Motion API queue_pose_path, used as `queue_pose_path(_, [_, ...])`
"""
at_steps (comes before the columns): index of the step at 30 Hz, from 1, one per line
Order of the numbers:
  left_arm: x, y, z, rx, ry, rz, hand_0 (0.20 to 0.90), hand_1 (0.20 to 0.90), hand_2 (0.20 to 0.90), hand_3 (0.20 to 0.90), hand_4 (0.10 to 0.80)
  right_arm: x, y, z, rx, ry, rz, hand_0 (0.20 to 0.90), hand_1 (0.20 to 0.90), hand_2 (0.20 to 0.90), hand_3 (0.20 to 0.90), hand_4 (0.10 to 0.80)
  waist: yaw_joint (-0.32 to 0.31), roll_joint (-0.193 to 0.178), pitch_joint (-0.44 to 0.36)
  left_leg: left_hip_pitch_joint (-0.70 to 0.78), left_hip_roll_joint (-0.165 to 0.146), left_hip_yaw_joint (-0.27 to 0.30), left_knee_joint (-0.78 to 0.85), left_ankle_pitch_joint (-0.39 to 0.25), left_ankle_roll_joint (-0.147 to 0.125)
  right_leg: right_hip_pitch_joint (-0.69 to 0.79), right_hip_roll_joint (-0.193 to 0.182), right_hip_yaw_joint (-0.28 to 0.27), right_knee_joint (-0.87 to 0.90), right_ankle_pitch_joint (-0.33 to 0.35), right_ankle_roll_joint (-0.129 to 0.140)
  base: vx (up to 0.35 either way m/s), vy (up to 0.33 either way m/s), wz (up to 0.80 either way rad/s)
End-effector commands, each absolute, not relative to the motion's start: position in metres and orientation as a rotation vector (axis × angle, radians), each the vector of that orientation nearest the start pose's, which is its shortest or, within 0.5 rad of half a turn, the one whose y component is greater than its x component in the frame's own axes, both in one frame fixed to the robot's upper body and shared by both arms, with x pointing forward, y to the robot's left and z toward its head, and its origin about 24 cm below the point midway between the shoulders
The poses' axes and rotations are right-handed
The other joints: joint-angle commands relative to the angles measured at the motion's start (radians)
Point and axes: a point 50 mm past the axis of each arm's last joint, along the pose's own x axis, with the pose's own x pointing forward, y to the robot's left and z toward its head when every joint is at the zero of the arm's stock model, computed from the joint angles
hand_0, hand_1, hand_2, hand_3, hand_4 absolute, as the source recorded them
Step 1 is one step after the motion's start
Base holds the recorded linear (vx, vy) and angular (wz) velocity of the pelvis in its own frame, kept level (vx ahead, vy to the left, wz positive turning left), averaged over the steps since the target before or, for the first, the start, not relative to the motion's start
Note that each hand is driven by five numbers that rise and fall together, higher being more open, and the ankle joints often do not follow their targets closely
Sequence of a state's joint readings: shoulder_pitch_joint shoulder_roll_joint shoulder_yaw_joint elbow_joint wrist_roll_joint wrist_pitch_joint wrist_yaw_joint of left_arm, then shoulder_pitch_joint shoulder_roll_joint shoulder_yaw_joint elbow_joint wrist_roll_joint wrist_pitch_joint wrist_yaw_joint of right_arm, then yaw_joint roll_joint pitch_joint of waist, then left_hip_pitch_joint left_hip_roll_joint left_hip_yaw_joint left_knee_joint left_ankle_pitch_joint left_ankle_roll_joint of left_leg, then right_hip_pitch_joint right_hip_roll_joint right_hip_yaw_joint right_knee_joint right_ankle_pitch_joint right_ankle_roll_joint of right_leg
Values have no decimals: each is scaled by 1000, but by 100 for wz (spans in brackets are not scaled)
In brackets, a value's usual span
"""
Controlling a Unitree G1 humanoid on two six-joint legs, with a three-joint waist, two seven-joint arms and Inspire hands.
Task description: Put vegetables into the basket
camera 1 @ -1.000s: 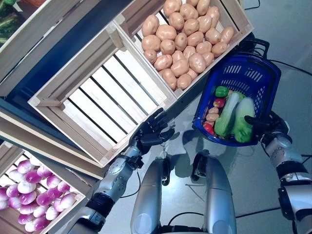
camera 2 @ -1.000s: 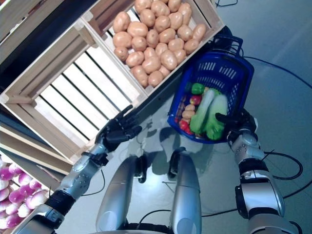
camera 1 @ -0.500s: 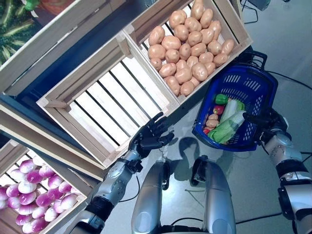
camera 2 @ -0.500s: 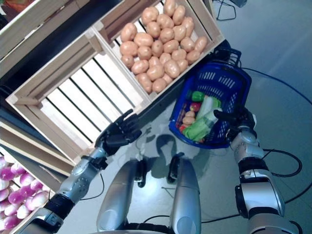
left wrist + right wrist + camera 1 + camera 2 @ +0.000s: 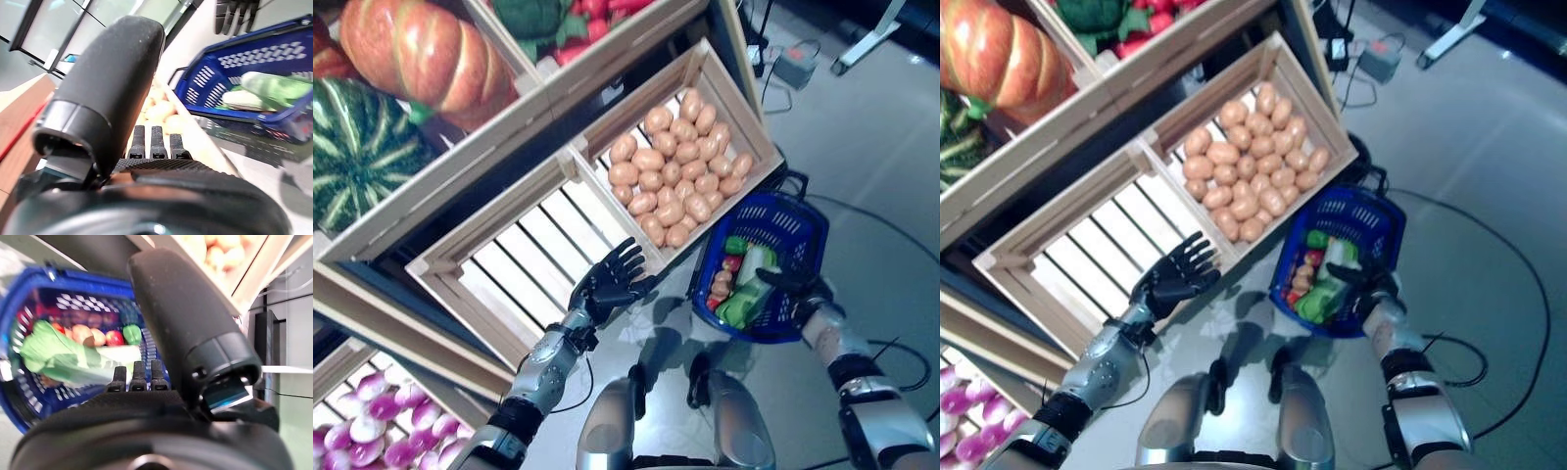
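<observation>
The blue basket (image 5: 808, 220) stands on the floor at the right, against the stand's lower corner. In it lie a long green-and-white leafy vegetable (image 5: 745, 292), a green pepper (image 5: 735, 245), a red round vegetable (image 5: 732, 262) and small potatoes (image 5: 719, 288). My right hand (image 5: 795, 290) is at the basket's near rim with its fingers (image 5: 133, 376) straight, just over the leafy vegetable (image 5: 63, 357). My left hand (image 5: 607, 284) is open and empty in front of the slatted crate, with its fingers (image 5: 152, 143) straight. The basket also shows in the left wrist view (image 5: 274, 54).
A wooden stand fills the left and top of the eye views. Its empty slatted crate (image 5: 509, 264) is by my left hand, and a full crate (image 5: 749, 137) stands next to the basket. A grey box with cables (image 5: 793, 64) lies on the floor behind.
The whole picture has shifted as the camera drew back and tilted up. The leafy vegetable has tipped over and lies lower in the basket. Both hands have moved up and a little sideways.
</observation>
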State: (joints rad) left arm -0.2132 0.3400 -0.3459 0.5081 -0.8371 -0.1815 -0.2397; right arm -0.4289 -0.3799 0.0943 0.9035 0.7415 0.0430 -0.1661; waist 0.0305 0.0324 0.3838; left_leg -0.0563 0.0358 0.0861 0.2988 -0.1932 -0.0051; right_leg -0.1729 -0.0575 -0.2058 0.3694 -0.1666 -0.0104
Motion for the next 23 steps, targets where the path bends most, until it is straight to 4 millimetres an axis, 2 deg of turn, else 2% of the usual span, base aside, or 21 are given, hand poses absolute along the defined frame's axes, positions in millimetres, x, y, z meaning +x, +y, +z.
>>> queue_pose_path(1, [263, 161, -17, -340, 180, -290, 900, 900, 900, 900, 800, 301, -240, -13, 230, 314, -309, 900, 900, 900, 900, 800, 10, -37, -165, 51, -49, 22, -170, 91, 47, 179, -1, 23, -209, 56, -6, 111, 41, -5])
queue_pose_path(5, [246, 164, -45, -277, 296, -231, 900, 900, 900, 900, 800, 276, -213, -41, 194, 381, -226, 900, 900, 900, 900, 800, -1, -38, -219, 114, -47, 28, -293, 128, 48, 222, 13, 37, -301, 93, 6, 60, 46, -3])
queue_pose_path(7, [233, 170, -66, -212, 394, -186, 900, 900, 900, 900, 800, 256, -197, -60, 189, 429, -156, 900, 900, 900, 900, 800, -11, -37, -247, 152, -46, 30, -368, 153, 46, 249, 21, 39, -354, 112, 13, 54, 42, -3])
queue_pose_path(11, [208, 185, -97, -124, 545, -111, 900, 900, 900, 900, 800, 230, -182, -84, 234, 531, -92, 900, 900, 900, 900, 800, -31, -42, -277, 168, -51, 29, -386, 150, 46, 278, 28, 57, -417, 141, 20, 34, 21, 3])
queue_pose_path(16, [179, 188, -119, 3, 657, -112, 900, 900, 900, 900, 800, 192, -173, -115, 237, 718, -49, 900, 900, 900, 900, 800, -52, -41, -293, 181, -51, 46, -386, 138, 51, 293, 31, 78, -436, 147, 22, 35, 31, -7])
queue_pose_path(21, [150, 193, -140, 23, 819, -58, 900, 900, 900, 900, 800, 153, -171, -143, 12, 916, 71, 900, 900, 900, 900, 800, -56, -39, -297, 197, -56, 43, -386, 131, 57, 304, 33, 82, -425, 131, 19, 29, 16, -2])
queue_pose_path(23, [147, 193, -142, 66, 837, -70, 900, 900, 900, 900, 800, 139, -173, -152, -4, 1017, 70, 900, 900, 900, 900, 800, -49, -40, -297, 202, -59, 35, -386, 130, 59, 311, 33, 77, -427, 128, 16, 0, 0, 0])
